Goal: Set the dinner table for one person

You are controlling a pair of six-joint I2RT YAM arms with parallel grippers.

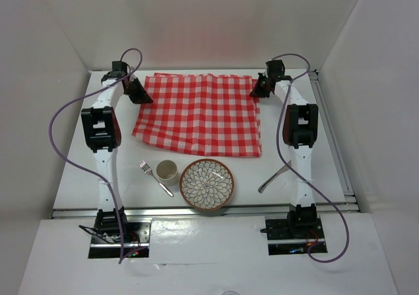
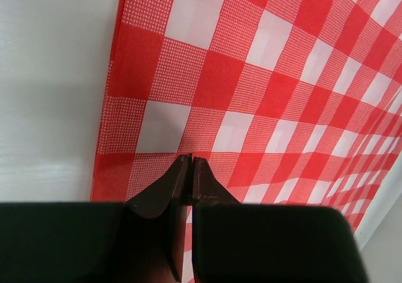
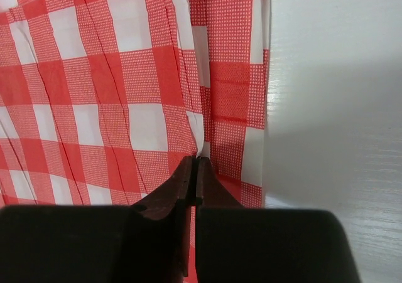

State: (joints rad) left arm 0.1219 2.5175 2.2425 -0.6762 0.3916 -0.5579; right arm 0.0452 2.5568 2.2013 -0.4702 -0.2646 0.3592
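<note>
While both arms reach toward the table's [image 1: 75, 177] far corners, each pincer is pressed tight over the cloth [image 1: 200, 115]; the left gripper [image 2: 191, 159] is empty near its left edge, the right gripper [image 3: 196, 161] nips a puckered fold at its far right corner; near the table's near edge sit a fork [image 1: 154, 177], cup [image 1: 166, 171], bowl [image 1: 207, 184] and, toward the right, another utensil [image 1: 273, 177].

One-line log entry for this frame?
left gripper: shut and empty over checked cloth, near left edge | right gripper: shut on far-right corner | fork, cup, dish: in front of cloth, untouched
</note>
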